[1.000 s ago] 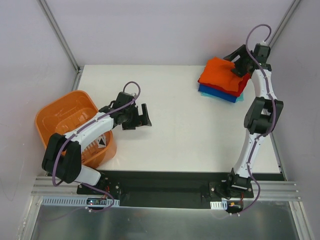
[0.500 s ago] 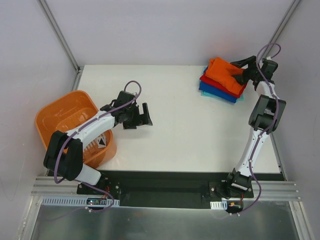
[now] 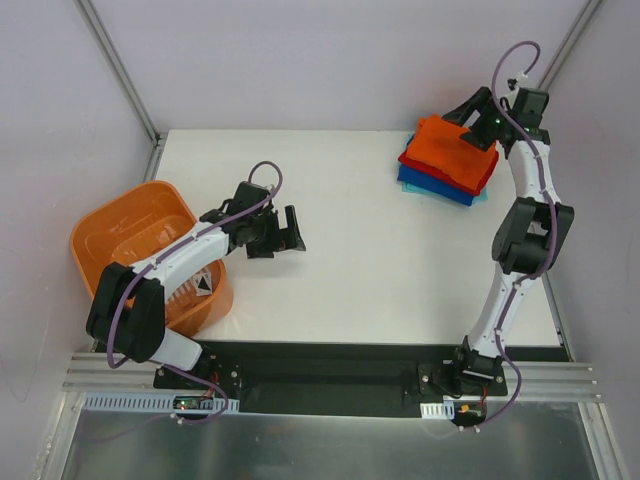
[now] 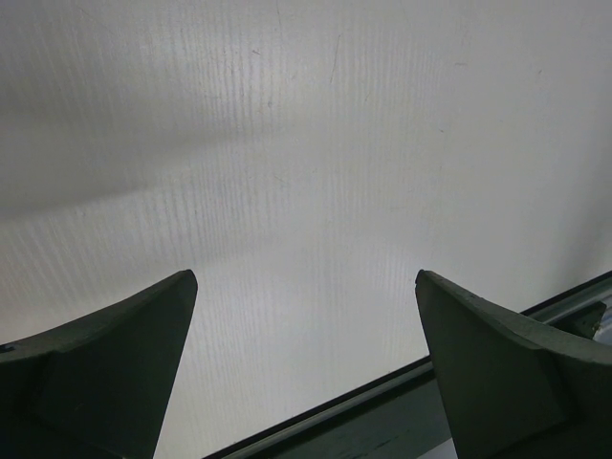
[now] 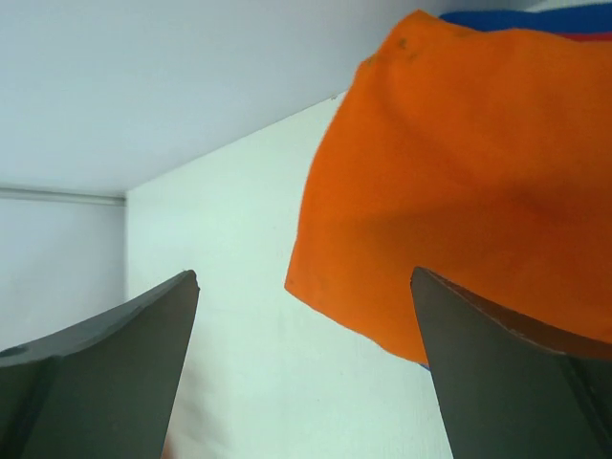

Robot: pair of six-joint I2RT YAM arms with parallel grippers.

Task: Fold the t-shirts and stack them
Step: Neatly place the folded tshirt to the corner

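Left fingers (image 4: 96, 368) apart over white table (image 4: 306, 172)

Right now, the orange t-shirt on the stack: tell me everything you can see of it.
The orange t-shirt is soft bright cloth with a few dark specks, folded into a rumpled pad. It lies atop the red shirt, far right on the table. The open right gripper hangs over it, gripping nothing.

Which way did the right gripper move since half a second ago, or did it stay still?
Yes. The right gripper rose off the folded orange t-shirt, going toward the white table's far edge.
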